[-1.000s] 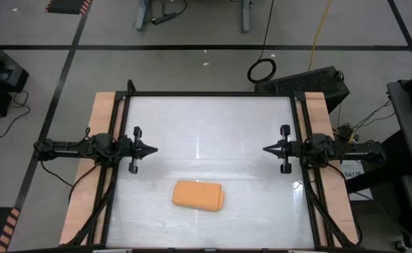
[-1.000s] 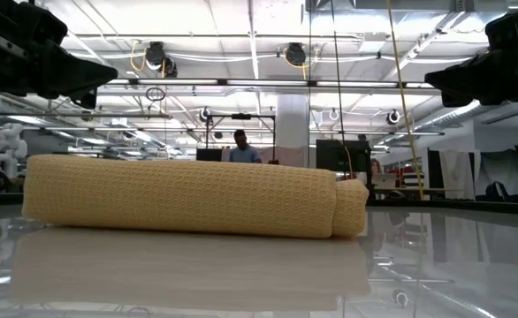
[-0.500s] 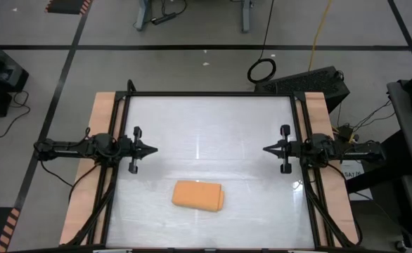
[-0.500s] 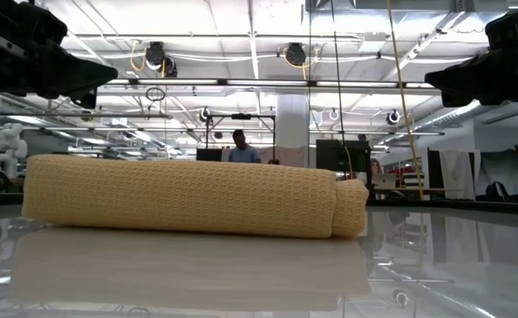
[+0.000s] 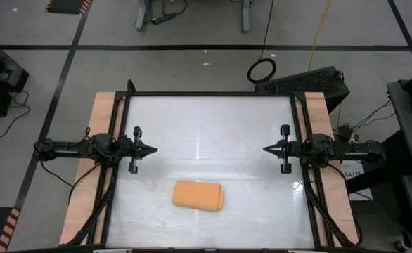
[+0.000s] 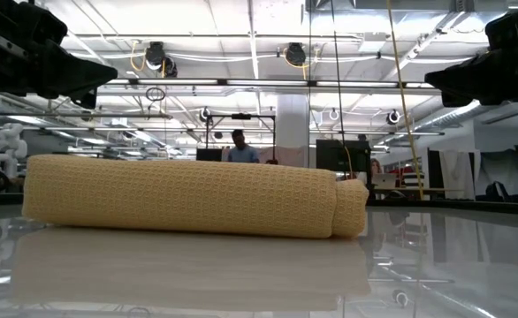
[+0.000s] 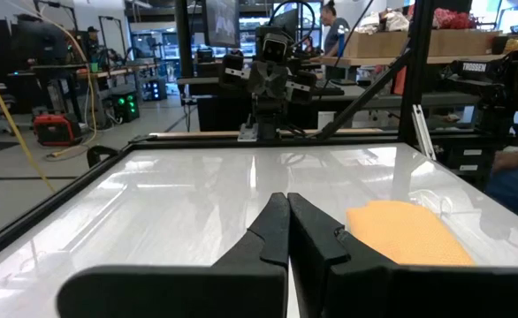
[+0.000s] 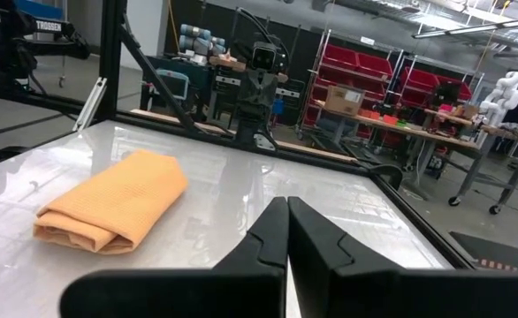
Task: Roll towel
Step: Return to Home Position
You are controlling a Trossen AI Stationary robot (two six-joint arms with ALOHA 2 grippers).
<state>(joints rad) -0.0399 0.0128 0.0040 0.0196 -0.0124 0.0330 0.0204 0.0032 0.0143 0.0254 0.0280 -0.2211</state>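
The orange-tan towel (image 5: 198, 195) lies as a rolled-up bundle on the white tabletop, near the front edge at the middle; its length runs left to right, as the low view (image 6: 193, 197) shows. One end (image 8: 82, 231) shows its folded layers. My left gripper (image 5: 152, 149) is shut at the table's left side, pointing level toward the middle, well clear of the towel (image 7: 409, 231). My right gripper (image 5: 267, 149) is shut at the right side, facing it, also clear.
A black frame (image 5: 209, 93) borders the tabletop, with wooden strips along both sides (image 5: 100, 126). Bare tabletop (image 5: 213, 126) stretches between the two grippers and behind the towel. A person (image 6: 240, 147) stands far off in the room beyond the table.
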